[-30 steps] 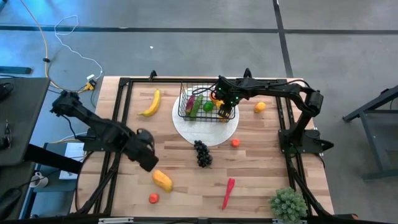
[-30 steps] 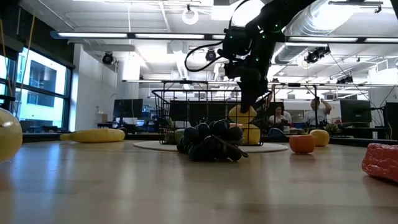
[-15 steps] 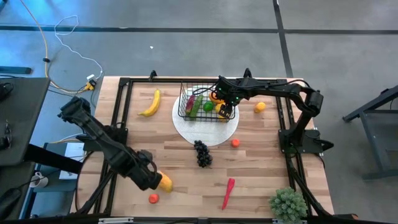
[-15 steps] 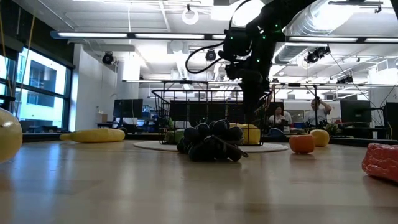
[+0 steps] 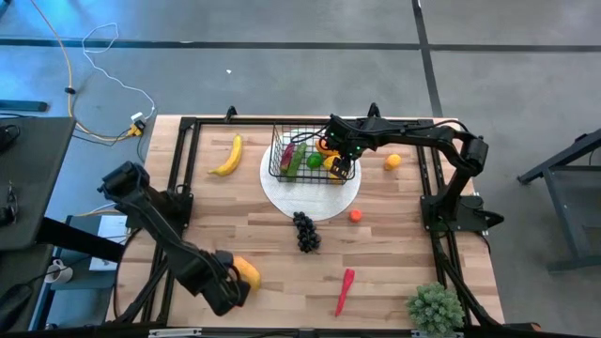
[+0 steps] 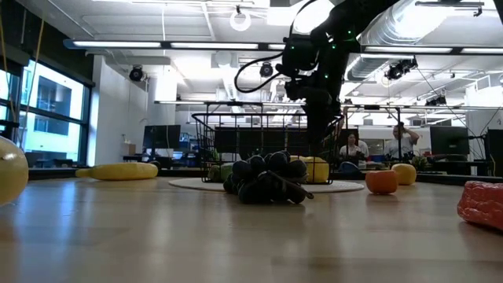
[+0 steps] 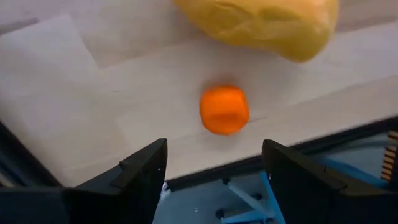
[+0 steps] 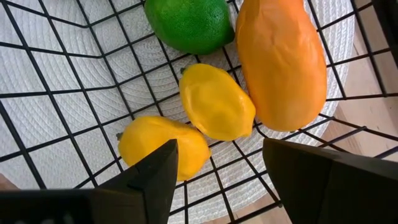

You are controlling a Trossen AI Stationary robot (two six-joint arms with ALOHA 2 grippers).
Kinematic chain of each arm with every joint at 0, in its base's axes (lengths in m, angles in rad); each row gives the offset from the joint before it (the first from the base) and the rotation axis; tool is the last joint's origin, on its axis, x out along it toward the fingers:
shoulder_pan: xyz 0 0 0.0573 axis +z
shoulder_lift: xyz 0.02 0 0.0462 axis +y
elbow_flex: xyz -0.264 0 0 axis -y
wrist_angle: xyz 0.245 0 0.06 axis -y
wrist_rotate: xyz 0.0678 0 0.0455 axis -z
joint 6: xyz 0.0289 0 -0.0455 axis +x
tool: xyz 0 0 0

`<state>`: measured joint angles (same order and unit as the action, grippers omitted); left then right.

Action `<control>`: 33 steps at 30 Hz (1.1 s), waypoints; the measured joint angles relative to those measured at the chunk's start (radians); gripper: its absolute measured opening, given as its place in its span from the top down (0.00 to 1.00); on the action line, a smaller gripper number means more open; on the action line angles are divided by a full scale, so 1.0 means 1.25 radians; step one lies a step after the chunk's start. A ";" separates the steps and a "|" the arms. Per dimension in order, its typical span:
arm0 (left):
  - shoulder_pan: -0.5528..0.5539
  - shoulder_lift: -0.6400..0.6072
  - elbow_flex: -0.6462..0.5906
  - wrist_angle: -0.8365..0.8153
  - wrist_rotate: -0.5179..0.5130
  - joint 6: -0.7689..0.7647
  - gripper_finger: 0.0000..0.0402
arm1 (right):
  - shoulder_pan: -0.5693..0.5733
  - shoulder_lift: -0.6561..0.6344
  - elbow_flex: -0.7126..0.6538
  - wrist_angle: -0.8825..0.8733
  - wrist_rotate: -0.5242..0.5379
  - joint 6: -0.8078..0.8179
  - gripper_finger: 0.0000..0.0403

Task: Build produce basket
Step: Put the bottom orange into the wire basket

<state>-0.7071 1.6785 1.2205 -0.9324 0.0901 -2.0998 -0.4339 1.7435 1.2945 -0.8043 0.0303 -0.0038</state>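
**Basically: right gripper over the basket, left gripper over a small orange fruit**

Your right gripper (image 5: 344,165) sits at the right end of the basket (image 5: 282,161), fingers spread and holding nothing. The wrist view looks down through the mesh onto two lemons (image 8: 217,109), a lime (image 8: 189,23) and a larger orange fruit (image 8: 281,62), all lying on the basket floor. You also have a green cucumber (image 5: 297,161) and a red piece beside it in the basket's left half. The basket stands on the round white plate (image 5: 310,202), toward the far edge of the worktop (image 5: 394,263), about mid-width.

Your left gripper (image 5: 225,293) is down at the near left corner of the worktop, fingers (image 7: 140,171) released and wide, nothing between them. Its wrist view shows a small orange fruit (image 7: 224,109) on the wood just ahead of the fingertips, with a big yellow fruit (image 5: 247,272) just past it. In the high view the small one is hidden under the arm.

Loose produce on the worktop:
- banana (image 5: 228,157) near the far left corner
- grapes (image 5: 305,230) at centre, just off the plate's near rim
- small orange-red fruit (image 5: 356,216) just off the plate's near right rim
- orange (image 5: 392,161) right of the basket, toward the far right edge
- red chili (image 5: 345,289) by the near edge, right of centre

A green bushy plant (image 5: 435,308) sits at the near right corner.
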 joint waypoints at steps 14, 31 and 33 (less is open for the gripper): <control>-0.004 0.116 0.000 0.101 0.009 -0.015 0.38 | 0.000 0.000 0.000 -0.003 0.000 -0.003 0.47; 0.016 0.203 0.000 0.163 0.050 -0.009 0.42 | 0.000 -0.030 0.001 -0.021 0.067 -0.025 0.47; 0.016 0.203 0.000 0.164 0.061 -0.006 0.48 | -0.001 -0.051 0.001 -0.021 0.081 -0.032 0.47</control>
<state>-0.6872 1.9324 1.2209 -0.7274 0.1664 -2.1073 -0.4346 1.6792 1.2953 -0.8307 0.1321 -0.0439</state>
